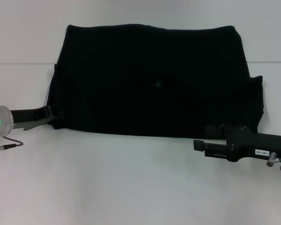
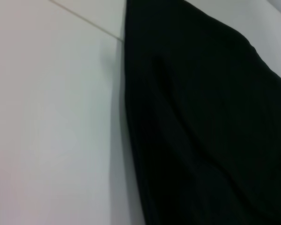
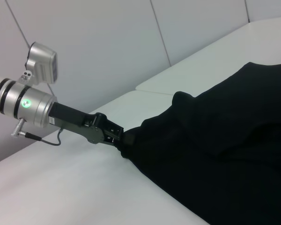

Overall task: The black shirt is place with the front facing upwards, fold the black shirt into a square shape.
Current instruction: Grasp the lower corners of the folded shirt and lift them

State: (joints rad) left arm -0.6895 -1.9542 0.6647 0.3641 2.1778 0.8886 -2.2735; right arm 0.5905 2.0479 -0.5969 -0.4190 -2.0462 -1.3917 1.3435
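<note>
Black cloth fills the middle of a white table (image 1: 131, 187): the shirt (image 1: 154, 79) lies flat as a wide, roughly rectangular shape, already doubled over on itself. Its near edge runs almost straight across the table in front of the robot. A small faint mark shows near the middle of the upper face. A thin seam line crosses the table behind it on both sides.

The left gripper (image 1: 49, 112) reaches in low from the left side and meets the shirt at its near left corner. In the right wrist view the same gripper (image 3: 119, 138) has its tip buried in the cloth edge, with the fabric bunched and slightly raised around it, so it seems to pinch the shirt there, though the fingers themselves are hidden. A green light glows on that arm's silver wrist.

The right gripper (image 1: 200, 145) lies low over the table just in front of the shirt's near right corner, pointing left along the edge. Its fingers are spread.

The left wrist view shows only the shirt's (image 2: 201, 122) smooth edge lying against the white table (image 2: 51, 131).
</note>
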